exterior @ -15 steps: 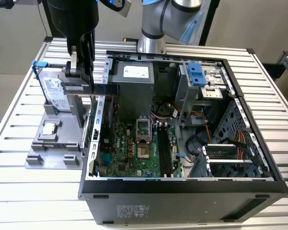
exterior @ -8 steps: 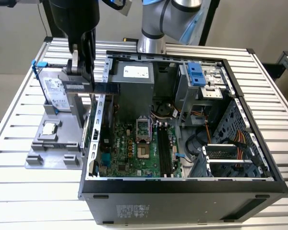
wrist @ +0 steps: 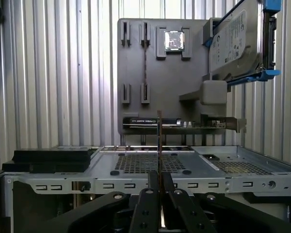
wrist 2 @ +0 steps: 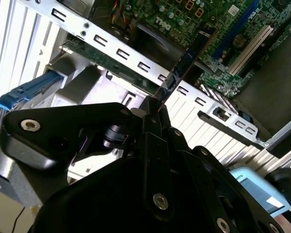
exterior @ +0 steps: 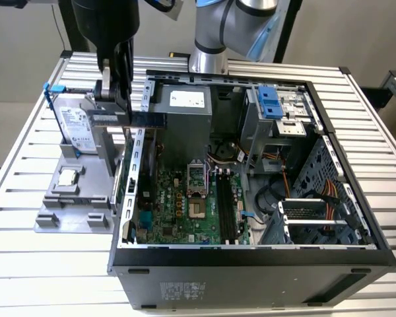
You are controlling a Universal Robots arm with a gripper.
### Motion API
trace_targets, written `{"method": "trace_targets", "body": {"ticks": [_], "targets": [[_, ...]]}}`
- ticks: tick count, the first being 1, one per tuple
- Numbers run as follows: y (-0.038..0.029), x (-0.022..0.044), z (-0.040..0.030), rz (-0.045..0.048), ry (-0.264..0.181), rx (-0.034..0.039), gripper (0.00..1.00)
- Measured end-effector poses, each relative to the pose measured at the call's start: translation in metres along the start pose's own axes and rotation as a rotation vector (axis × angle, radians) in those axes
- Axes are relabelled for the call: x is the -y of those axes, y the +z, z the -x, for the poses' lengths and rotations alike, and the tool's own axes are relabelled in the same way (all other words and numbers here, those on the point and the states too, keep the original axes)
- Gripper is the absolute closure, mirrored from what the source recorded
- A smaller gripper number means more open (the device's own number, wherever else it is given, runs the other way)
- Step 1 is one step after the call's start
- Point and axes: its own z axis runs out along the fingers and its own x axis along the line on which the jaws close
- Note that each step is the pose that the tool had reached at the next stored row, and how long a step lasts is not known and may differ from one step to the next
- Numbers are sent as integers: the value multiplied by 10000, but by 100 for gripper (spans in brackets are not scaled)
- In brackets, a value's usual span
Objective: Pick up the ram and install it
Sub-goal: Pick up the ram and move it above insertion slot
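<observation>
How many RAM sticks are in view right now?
2. One RAM stick is gripped in the claw, over the side wall of the open computer case nearest the grey parts holder, and another stands in the holder's clips. Others may be hidden.

ram (exterior: pixel 148 119) | thin, flat, dark bluish stick | level, standing on edge | pinched near one end by gripper (exterior: pixel 117 113), rest jutting beyond it

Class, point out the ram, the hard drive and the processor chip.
ram (exterior: pixel 150 119): exterior view, on its dark bluish flat side.
hard drive (exterior: pixel 76 129): exterior view, on its labelled silver face.
processor chip (exterior: pixel 68 177): exterior view, middle of its silver top.
</observation>
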Motion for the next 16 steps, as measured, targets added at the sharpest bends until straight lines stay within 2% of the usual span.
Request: {"method": "trace_targets", "body": {"ticks": [8,16], "targets": [[0,35,28,1,-7,-1,100],[-4,209,34,-1,40,0,100]]}}
